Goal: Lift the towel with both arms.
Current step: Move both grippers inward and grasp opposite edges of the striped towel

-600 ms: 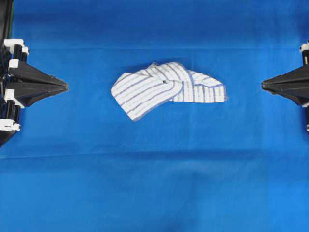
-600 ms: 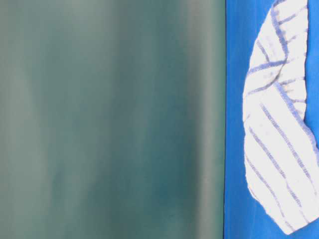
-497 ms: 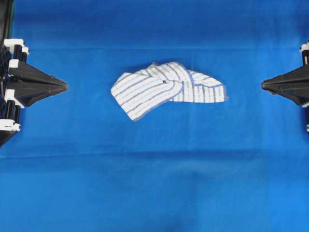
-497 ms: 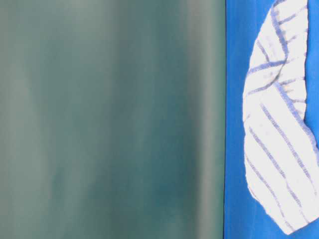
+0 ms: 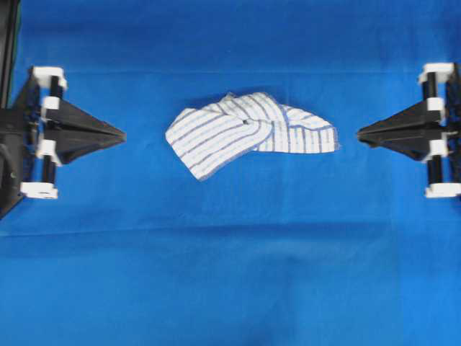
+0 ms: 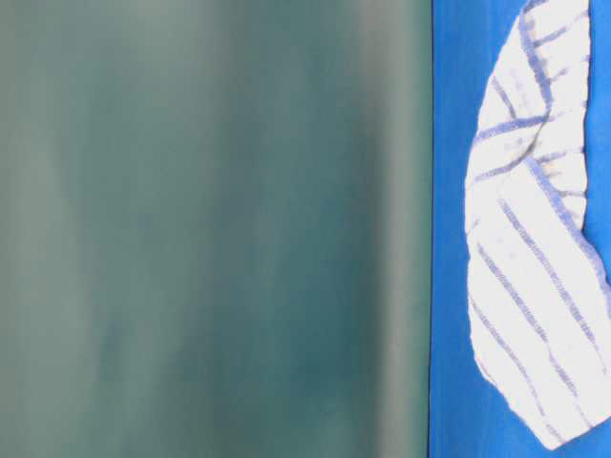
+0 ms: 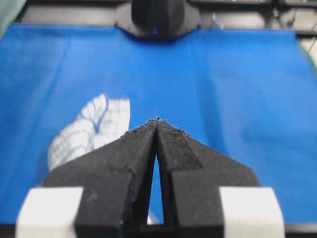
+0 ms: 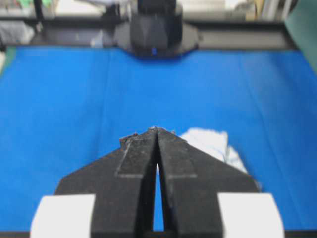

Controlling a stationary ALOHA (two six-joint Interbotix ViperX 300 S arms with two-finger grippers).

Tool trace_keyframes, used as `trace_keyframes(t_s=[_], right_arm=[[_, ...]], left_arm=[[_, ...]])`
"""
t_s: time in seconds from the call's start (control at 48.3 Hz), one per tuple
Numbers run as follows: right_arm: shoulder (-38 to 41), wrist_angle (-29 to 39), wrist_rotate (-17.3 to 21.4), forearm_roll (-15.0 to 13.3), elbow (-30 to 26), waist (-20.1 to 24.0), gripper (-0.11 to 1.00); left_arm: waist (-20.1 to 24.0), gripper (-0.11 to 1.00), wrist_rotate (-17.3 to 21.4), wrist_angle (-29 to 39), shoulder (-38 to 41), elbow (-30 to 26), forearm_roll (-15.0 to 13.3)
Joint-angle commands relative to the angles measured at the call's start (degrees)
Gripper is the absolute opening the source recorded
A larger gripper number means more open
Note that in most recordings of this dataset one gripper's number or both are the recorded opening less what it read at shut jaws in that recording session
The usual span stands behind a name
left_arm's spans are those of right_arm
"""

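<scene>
Towel: I see the towel [image 5: 248,133] lying crumpled and folded over itself on the blue surface [image 5: 230,274], a little above the middle of the overhead view, untouched by either hand.
Towel pattern: white with thin blue-grey stripes; one flap lies across another, and a small dark spot shows near the fold.
Left hand: my left hand [image 5: 122,134] sits at the left edge of the overhead view, tips pointing toward the towel and well apart from it; its fingers [image 7: 136,148] are pressed together at the tips, holding nothing.
Right hand: my right hand [image 5: 359,132] mirrors it from the right edge, nearer the towel's right corner but not touching; its fingers [image 8: 138,153] also meet at the tips, with nothing between them.
Left wrist view: the towel [image 7: 91,130] shows left of the closed fingers, further along the surface.
Right wrist view: the towel [image 8: 213,141] peeks out just right of the closed tips.
Table-level view: only part of the towel [image 6: 535,258] shows at the right, beside a blurred grey-green panel [image 6: 210,229].
</scene>
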Motion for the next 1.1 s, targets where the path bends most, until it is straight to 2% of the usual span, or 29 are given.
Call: trace_keyframes(t_s=[0.0,0.103,0.124,0.248,0.331,0.372,0.476,0.662,1.076], right_arm=[[3.3,-0.2,0.3,0.3,-1.5,-1.1,0.0],[7.7,-0.2,0.4,0.3,-2.0,-2.0,0.01],[8.7,-0.2,0.4,0.4,-2.3,-2.0,0.04],[15.0,0.6,0.3,0.4,-3.8,-2.2,0.41],[19.4,2.0,0.3,0.4,-4.9,-2.5,0.62],[21.5,2.6,0.3,0.4,-5.5,-3.0,0.67],[27.6,3.0,0.4,0.4,-7.0,-4.1,0.63],[36.4,3.3,0.4,0.8,-9.9,-5.5,0.63],[46.4,3.0,0.4,1.0,-13.3,-9.2,0.63]], left_arm=[[0.3,0.05,0.0,-1.3,3.5,-1.5,-0.1],[0.4,0.29,-0.1,-2.1,8.4,-2.5,-0.1],[0.4,0.36,-0.1,-2.3,10.0,-3.0,-0.1],[0.4,0.73,-0.1,-2.4,17.1,-5.0,-0.1],[0.4,0.88,-0.1,-2.3,22.1,-7.0,-0.1],[0.4,0.88,-0.1,-2.3,24.5,-8.1,-0.1],[0.6,0.88,-0.1,-2.3,30.8,-10.9,-0.1],[1.4,0.9,0.0,-2.3,39.4,-13.7,-0.1],[2.4,0.9,0.0,-3.1,52.6,-16.4,-0.1]])
